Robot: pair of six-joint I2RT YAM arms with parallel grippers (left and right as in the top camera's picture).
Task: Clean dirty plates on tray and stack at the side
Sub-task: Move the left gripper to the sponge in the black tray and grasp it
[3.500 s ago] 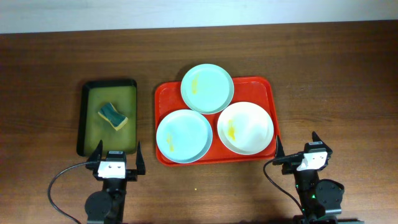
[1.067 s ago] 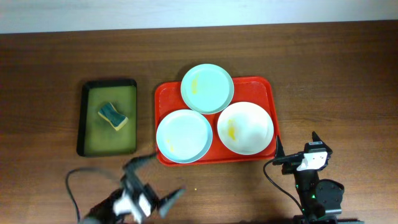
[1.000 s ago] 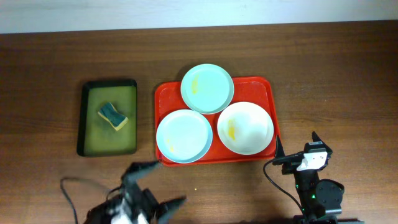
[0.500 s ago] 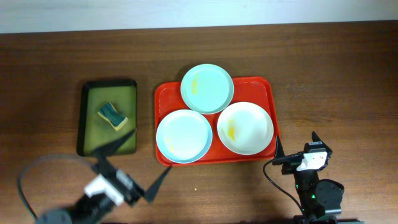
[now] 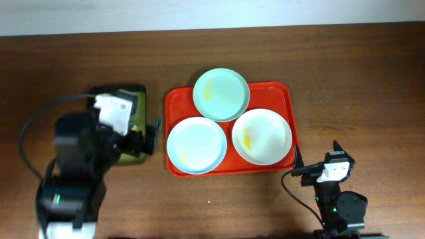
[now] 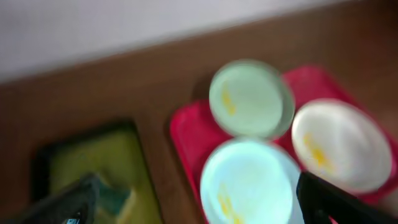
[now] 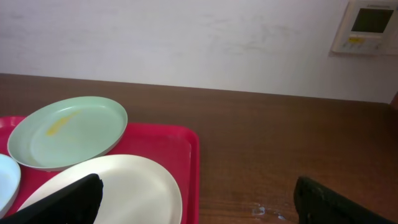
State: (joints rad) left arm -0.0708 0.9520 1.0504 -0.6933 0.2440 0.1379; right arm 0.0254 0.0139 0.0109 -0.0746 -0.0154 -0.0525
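Three dirty plates lie on the red tray [image 5: 287, 93]: mint green [image 5: 221, 94] at the back, pale blue [image 5: 196, 145] front left, white [image 5: 261, 137] front right, each with yellow smears. My left gripper [image 5: 141, 136] is open and empty, raised over the right part of the olive-green tray, just left of the red tray. Its blurred wrist view shows the green plate [image 6: 250, 98], blue plate [image 6: 245, 186], white plate [image 6: 342, 146] and my left gripper [image 6: 196, 193]. My right gripper [image 5: 317, 151] is open and empty at the tray's front right corner, seen also in its wrist view [image 7: 198, 186].
A black-rimmed olive-green tray [image 5: 99, 89] lies left of the red tray, mostly covered by my left arm. Its blue and yellow sponge [image 6: 115, 199] shows blurred by my left finger. The right wrist view shows the white plate [image 7: 118, 186], green plate [image 7: 68, 134] and bare wood to the right.
My left arm has lifted from the table's front edge and swung back, over the olive-green tray. The right arm and the plates have not moved.
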